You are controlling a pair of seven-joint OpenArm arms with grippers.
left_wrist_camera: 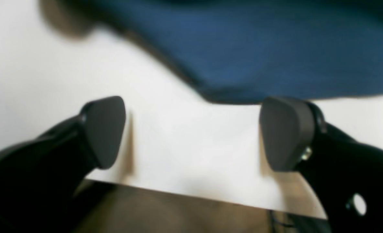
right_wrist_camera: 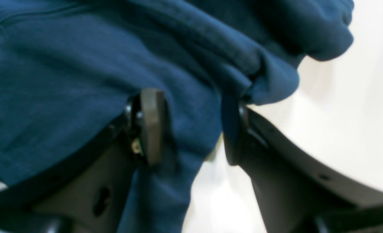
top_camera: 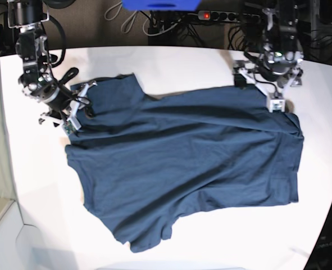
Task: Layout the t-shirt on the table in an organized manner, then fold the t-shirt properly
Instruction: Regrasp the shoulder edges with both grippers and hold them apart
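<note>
1. Across the base view, the table (top_camera: 171, 62) fills nearly everything: a matte white top with a curved edge, bare along the far side and down both flanks.
2. Spread over the middle of that top lies the t-shirt (top_camera: 182, 163), dark navy, mostly flat but creased, one corner near the front edge and the opposite end reaching the table's right side in this view.
3. Beyond the far edge, the room shows dark cables, a power strip (top_camera: 224, 16) with a red light, and a blue object (top_camera: 160, 4) cut off by the top of the frame.
4. At the shirt's upper left corner in the base view sits the right gripper (right_wrist_camera: 191, 129); its wrist camera shows navy cloth lying below the two fingers, jaws part-way open and not gripping it.
5. At the far right of the base view, the left gripper (left_wrist_camera: 191, 132) hangs over bare table just beside the shirt's edge, jaws spread wide with nothing between them.
6. Hard to make out: the left wrist view is blurred, so the shirt's hem there is only a soft blue band; the neck label cannot be seen in any view.
</note>
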